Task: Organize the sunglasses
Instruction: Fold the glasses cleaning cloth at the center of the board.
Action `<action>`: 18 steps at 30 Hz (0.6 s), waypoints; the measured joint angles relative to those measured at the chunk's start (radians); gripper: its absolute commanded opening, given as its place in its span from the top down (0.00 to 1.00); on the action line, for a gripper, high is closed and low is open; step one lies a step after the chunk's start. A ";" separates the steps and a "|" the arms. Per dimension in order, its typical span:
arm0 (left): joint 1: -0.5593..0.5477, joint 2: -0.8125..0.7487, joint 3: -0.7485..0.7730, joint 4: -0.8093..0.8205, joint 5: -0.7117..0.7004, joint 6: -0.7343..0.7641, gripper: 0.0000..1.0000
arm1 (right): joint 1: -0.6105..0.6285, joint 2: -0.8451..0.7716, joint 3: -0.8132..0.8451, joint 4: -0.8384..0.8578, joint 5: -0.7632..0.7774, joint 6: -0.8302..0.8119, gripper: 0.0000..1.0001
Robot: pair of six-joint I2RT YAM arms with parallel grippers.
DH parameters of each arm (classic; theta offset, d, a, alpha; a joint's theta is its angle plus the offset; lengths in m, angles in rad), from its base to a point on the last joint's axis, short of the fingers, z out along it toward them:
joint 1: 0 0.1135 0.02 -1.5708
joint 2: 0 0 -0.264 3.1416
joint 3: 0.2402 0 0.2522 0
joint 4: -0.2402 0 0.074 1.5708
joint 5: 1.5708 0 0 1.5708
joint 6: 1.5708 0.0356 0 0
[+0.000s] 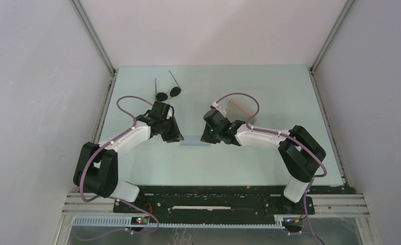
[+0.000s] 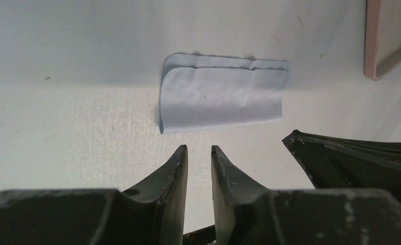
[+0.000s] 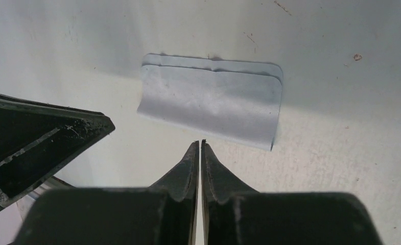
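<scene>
The sunglasses [image 1: 168, 94] lie on the table at the back left, two dark round lenses with thin wire arms pointing away; neither wrist view shows them. My left gripper [image 1: 178, 137] is just in front of them, over the table, its jaws a narrow gap apart and empty [image 2: 199, 148]. My right gripper [image 1: 205, 137] faces it and is shut and empty [image 3: 198, 143]. A folded light blue cloth [image 1: 195, 145] lies flat between the two grippers, close beyond each one's fingertips [image 2: 221, 97] [image 3: 213, 102].
The pink oblong case [image 1: 239, 110] lies behind my right wrist and shows at the top right of the left wrist view [image 2: 370, 46]. Metal frame rails [image 1: 106, 109] run along the table's left and right edges.
</scene>
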 measured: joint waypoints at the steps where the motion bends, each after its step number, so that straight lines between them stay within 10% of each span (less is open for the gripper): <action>1: -0.001 0.000 -0.006 0.000 0.013 0.003 0.72 | -0.001 0.001 0.000 0.000 -0.006 0.000 0.93; 18: -0.008 0.192 -0.009 0.087 0.171 0.014 0.74 | -0.031 0.132 0.000 -0.004 -0.107 -0.002 0.98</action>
